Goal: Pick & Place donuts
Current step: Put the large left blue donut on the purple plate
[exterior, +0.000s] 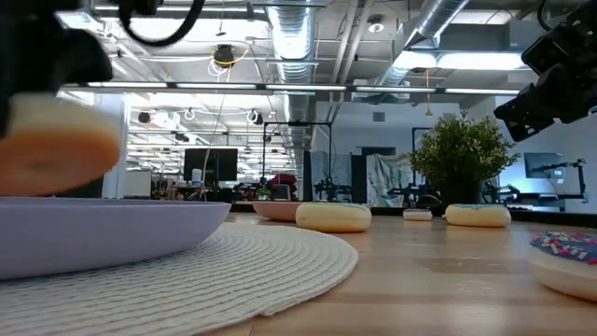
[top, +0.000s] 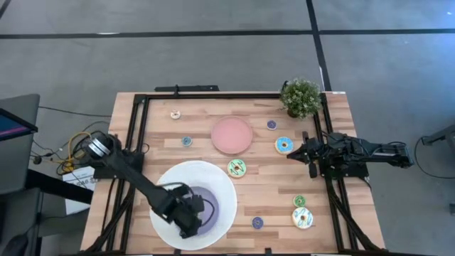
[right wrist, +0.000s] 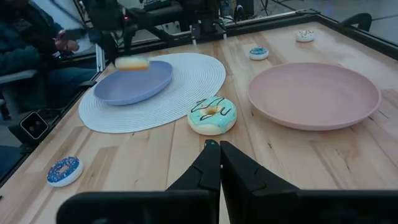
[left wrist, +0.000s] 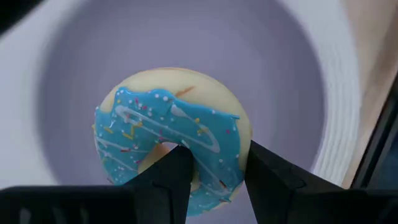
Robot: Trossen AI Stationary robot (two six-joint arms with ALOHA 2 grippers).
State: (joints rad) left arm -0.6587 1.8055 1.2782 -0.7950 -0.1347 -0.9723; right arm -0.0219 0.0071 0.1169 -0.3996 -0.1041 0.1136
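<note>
Left gripper [left wrist: 211, 171] pinches the blue-iced sprinkled donut [left wrist: 171, 140], a flat glossy ring, just above the smooth lavender dish [right wrist: 134, 84] on the round white ribbed mat [top: 224, 188] at the table's 7 o'clock, while the right gripper [right wrist: 219, 163], fingers pressed together on nothing, waits at 3 o'clock.

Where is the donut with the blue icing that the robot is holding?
The blue-iced donut is pinched in the left gripper, held just above the lavender dish on the big white mat, at the front left of the table.
</note>
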